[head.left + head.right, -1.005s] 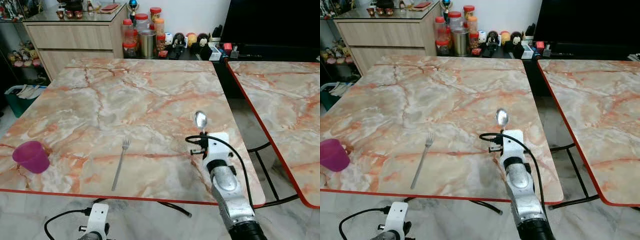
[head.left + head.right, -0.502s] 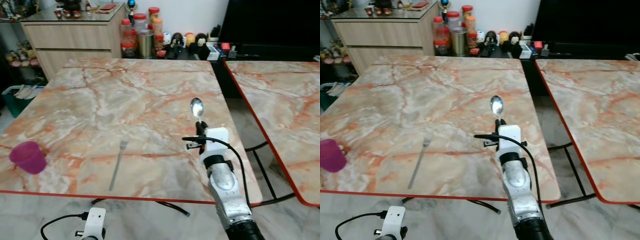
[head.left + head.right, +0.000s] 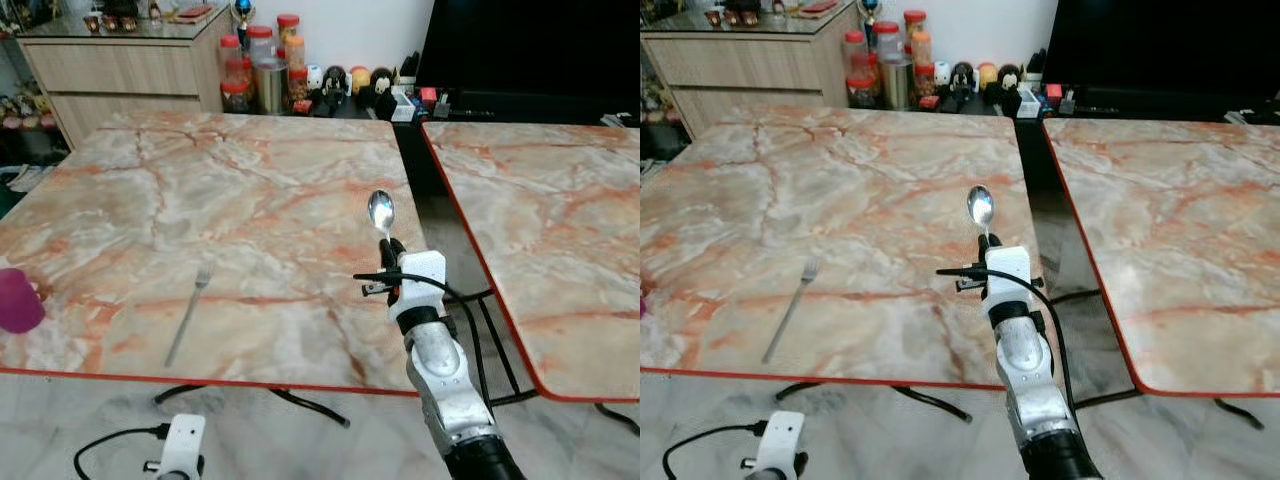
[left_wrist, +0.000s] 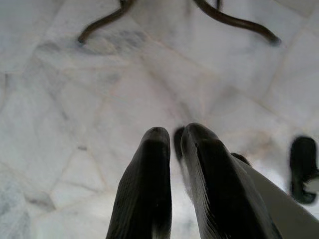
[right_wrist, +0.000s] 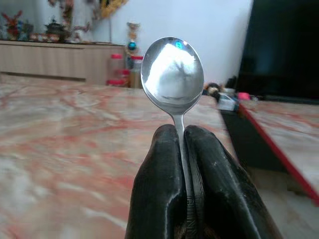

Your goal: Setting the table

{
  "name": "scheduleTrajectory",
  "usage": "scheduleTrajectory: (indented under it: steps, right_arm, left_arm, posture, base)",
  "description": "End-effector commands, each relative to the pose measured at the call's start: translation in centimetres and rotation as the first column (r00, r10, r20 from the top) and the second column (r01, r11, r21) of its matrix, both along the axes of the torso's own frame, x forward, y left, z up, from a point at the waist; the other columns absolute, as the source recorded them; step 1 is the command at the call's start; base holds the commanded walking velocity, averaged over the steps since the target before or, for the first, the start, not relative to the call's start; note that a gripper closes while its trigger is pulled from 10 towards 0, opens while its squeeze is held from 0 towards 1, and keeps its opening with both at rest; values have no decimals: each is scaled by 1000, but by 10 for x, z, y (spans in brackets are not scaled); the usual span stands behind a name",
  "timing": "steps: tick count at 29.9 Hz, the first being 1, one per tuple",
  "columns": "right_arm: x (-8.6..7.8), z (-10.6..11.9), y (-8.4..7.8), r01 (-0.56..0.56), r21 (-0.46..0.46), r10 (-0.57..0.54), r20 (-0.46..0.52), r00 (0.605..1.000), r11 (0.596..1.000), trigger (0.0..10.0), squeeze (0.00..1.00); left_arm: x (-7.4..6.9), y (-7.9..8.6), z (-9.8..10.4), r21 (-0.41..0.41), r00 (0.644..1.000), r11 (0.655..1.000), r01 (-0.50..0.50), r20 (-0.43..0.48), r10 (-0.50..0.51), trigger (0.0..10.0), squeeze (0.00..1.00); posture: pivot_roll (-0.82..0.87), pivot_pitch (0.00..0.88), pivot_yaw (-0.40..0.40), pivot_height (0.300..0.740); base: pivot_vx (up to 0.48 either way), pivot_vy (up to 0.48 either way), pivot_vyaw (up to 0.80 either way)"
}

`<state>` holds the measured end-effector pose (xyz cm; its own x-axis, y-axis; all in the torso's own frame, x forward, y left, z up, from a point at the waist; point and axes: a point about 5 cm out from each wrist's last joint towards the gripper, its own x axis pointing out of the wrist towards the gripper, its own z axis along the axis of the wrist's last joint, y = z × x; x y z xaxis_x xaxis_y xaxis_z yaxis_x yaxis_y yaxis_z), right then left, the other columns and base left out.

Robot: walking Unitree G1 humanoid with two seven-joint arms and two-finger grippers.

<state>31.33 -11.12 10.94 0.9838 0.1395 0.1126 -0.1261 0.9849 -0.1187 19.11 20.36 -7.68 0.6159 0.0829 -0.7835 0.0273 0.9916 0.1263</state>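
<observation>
Above the near right part of the marble table (image 3: 250,190), the right gripper (image 3: 388,246) pinches a spoon (image 3: 381,212) by its handle, the bowl standing just past the fingertips. A fork (image 3: 187,316) lies flat on the tabletop well off to that gripper's left, and a purple cup (image 3: 17,300) sits farther left again, near the table's near edge. A second marble table (image 3: 540,220) stands to the gripper's right across a narrow gap. Beyond the spoon's bowl, jars (image 3: 250,70) and small figures line the far wall beside a wooden cabinet (image 3: 120,60).

From the left wrist, the left gripper (image 4: 175,144) hangs low with its two black fingers (image 4: 149,184) pressed nearly together, holding nothing, over a pale tiled floor (image 4: 75,99).

From the right wrist, the black fingers (image 5: 159,184) are clamped tight on the spoon's thin handle, with the bowl upright right above the tips and the tabletop stretching away beneath it.
</observation>
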Motion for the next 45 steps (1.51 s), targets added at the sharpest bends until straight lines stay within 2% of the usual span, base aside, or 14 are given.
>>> scheduleTrajectory:
  steps: [1,45]
  right_arm:
    - [0,-2,-7,21,-3,-21,-7,1000,1000,10000,0]
    - [-1,-2,-10,46,10,-46,-6,999,999,10000,0]
  left_arm:
    - [-2,-7,-3,-5,999,1000,30,-20,-30,10000,0]
    - [-2,-9,-3,-17,1000,1000,17,-19,-17,10000,0]
  posture:
    - [19,0,-26,736]
    - [7,0,-17,736]
  base:
    - [0,-394,0]
    - [0,-387,0]
